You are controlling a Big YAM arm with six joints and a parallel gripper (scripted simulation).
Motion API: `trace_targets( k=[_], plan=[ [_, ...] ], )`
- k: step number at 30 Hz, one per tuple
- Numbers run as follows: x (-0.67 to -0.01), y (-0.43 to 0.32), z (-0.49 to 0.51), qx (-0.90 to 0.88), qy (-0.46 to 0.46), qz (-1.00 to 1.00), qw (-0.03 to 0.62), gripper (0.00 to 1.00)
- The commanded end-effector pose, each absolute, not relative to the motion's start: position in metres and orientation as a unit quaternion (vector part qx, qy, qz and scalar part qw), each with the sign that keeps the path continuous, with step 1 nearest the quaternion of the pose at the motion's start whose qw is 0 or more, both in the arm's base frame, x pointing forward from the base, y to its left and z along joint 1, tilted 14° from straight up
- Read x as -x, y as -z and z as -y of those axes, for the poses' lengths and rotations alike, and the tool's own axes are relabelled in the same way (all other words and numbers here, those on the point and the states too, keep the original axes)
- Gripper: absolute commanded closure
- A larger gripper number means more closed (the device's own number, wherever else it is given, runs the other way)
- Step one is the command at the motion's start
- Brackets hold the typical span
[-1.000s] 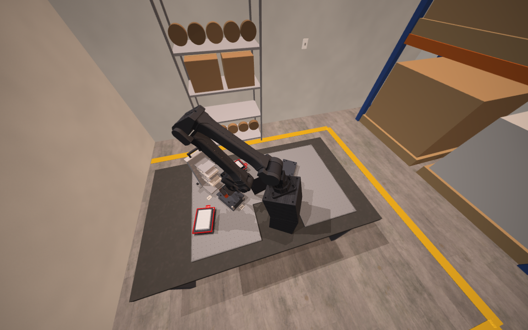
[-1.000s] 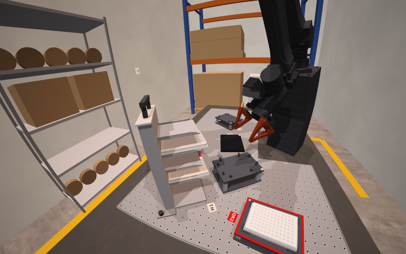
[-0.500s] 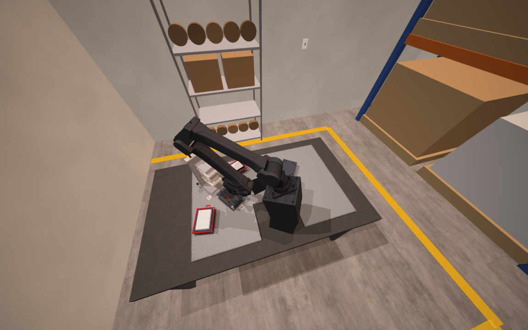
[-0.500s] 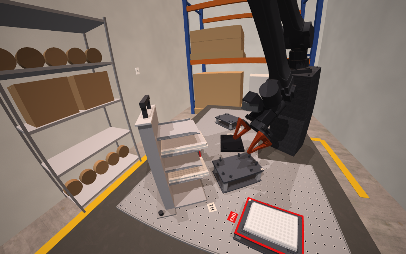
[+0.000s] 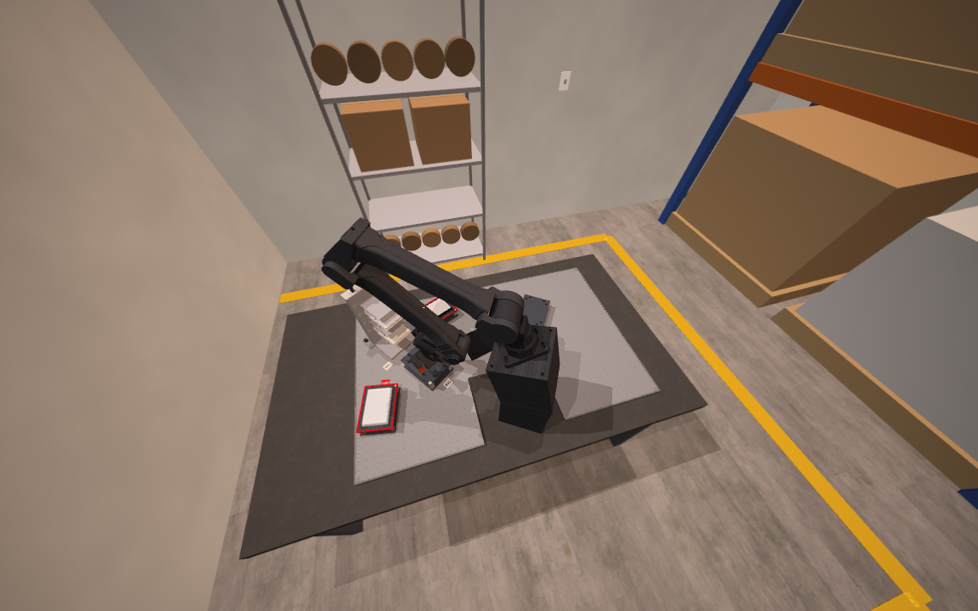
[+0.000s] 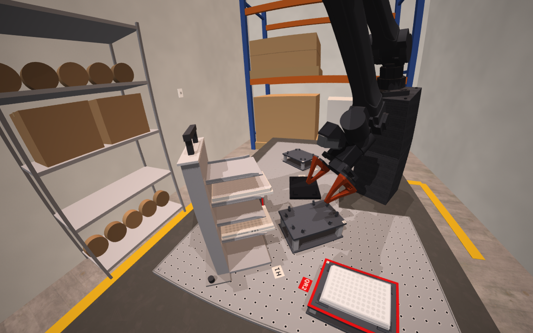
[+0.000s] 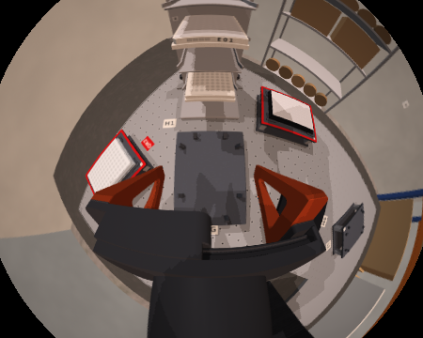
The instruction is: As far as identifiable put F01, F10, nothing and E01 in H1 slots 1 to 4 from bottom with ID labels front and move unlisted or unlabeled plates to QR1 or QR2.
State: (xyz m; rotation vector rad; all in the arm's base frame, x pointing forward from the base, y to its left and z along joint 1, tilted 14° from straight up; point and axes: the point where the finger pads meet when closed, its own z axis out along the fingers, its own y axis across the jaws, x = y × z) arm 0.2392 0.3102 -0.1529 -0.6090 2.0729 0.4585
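Deck labels: white "H1" tag (image 6: 277, 272), red "QR2" tag (image 6: 305, 284).

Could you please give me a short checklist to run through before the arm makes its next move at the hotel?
1. Hand open and holding nothing: ok.
2. Nest in front of hotel free of plates: ok.
3. QR2 free: not ok, a white plate sits in it.
4. Other red nest free: not ok, it also holds a plate.
5. Front labels on the two hotel plates readable: cannot tell.
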Motion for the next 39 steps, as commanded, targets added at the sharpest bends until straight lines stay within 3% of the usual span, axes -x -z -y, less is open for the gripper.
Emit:
trace_targets(
  k=[1, 25, 39],
  plan=[
    [-0.238, 0.15, -0.305, 0.245, -0.184, -0.839, 0.449, 0.0],
    [-0.249, 0.207, -0.314, 0.244, -0.177, -0.843, 0.445, 0.0],
    [-0.267, 0.19, -0.33, 0.243, -0.184, -0.837, 0.455, 0.0]
  ],
)
